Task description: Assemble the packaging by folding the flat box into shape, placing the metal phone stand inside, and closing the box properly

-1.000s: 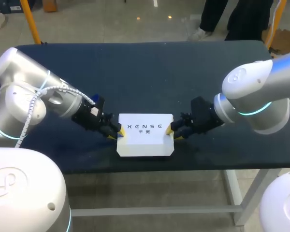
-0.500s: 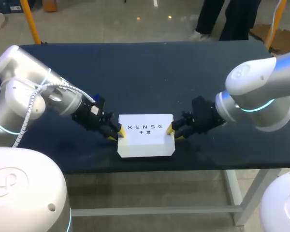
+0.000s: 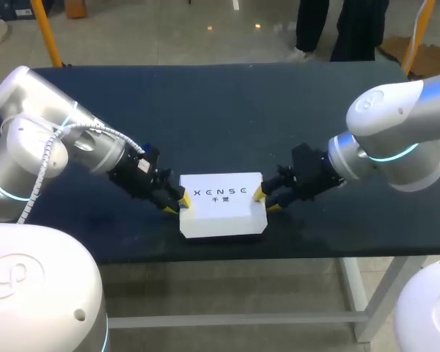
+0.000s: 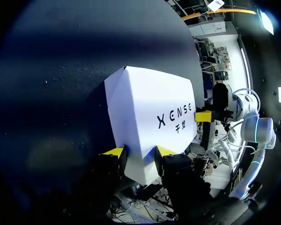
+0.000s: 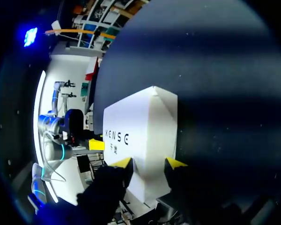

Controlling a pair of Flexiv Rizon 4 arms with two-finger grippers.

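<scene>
A closed white box (image 3: 221, 209) with dark lettering on its lid sits near the table's front edge. My left gripper (image 3: 182, 203) is at its left end and my right gripper (image 3: 262, 199) at its right end. In the left wrist view the box (image 4: 150, 112) fills the gap between the yellow tips of the left gripper (image 4: 139, 151), which is shut on that end. The right wrist view shows the same: the right gripper (image 5: 149, 162) is shut on the box (image 5: 140, 126). No metal phone stand is in view.
The dark table (image 3: 227, 110) stretches bare behind the box and to both sides. Its front edge runs just below the box. Both arms lie low over the table at either side.
The box and both grippers have drifted slightly to the right. The right arm's upper part has shifted a little up and to the right. Both grips look unchanged.
</scene>
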